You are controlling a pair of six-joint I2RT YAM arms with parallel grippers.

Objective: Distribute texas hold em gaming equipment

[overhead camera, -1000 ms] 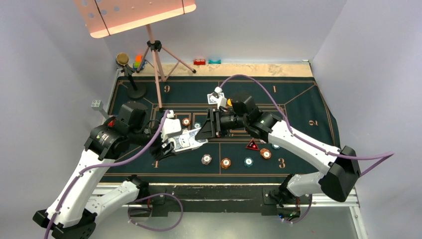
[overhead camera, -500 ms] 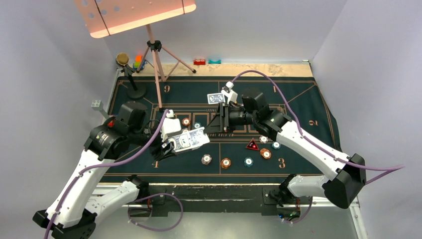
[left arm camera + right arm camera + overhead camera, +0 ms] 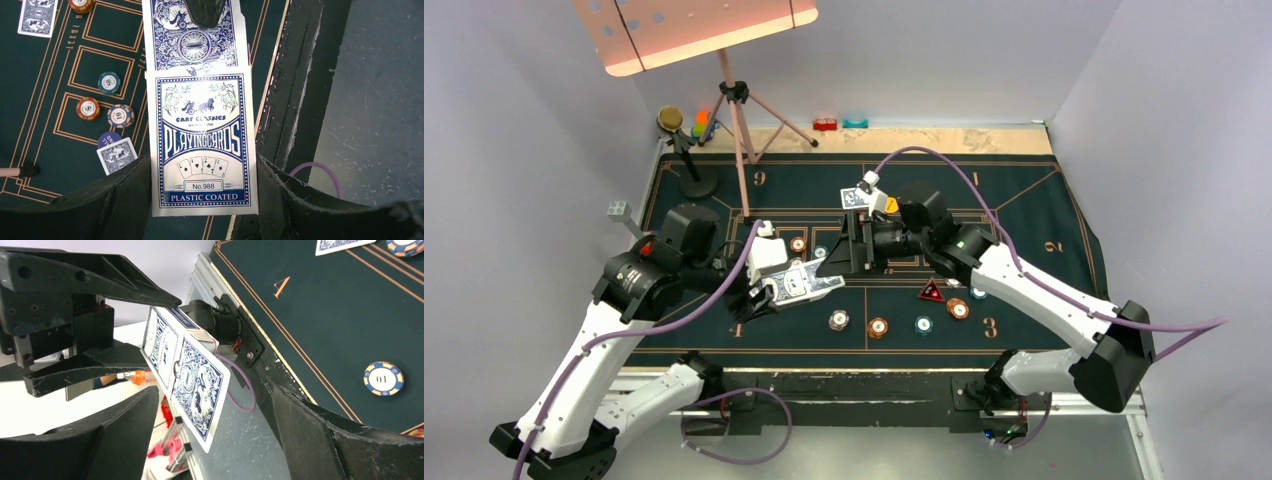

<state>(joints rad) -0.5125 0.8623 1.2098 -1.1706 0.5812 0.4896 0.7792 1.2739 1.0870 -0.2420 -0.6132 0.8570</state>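
Observation:
My left gripper (image 3: 764,293) is shut on a blue-and-white playing-card pack (image 3: 796,285), holding it level above the mat's near left. In the left wrist view the pack (image 3: 202,145) fills the gap between my fingers. One patterned-back card (image 3: 192,40) sticks out of its far end. My right gripper (image 3: 837,262) stands open around that card (image 3: 197,385), and its fingers (image 3: 320,440) are well apart from the card. Poker chips (image 3: 877,327) and a red triangular marker (image 3: 931,291) lie on the mat. A single card (image 3: 854,198) lies further back.
The dark green mat (image 3: 1034,215) covers the table. A pink tripod stand (image 3: 739,140) and a black round-based stand (image 3: 696,182) are at the back left, beside stacked toy blocks (image 3: 700,125). Small red (image 3: 825,124) and teal (image 3: 855,123) pieces sit on the back edge.
My right gripper drew back to the right from the pack, then returned to its protruding card with the jaws spread wider. The left arm and the pack have not moved.

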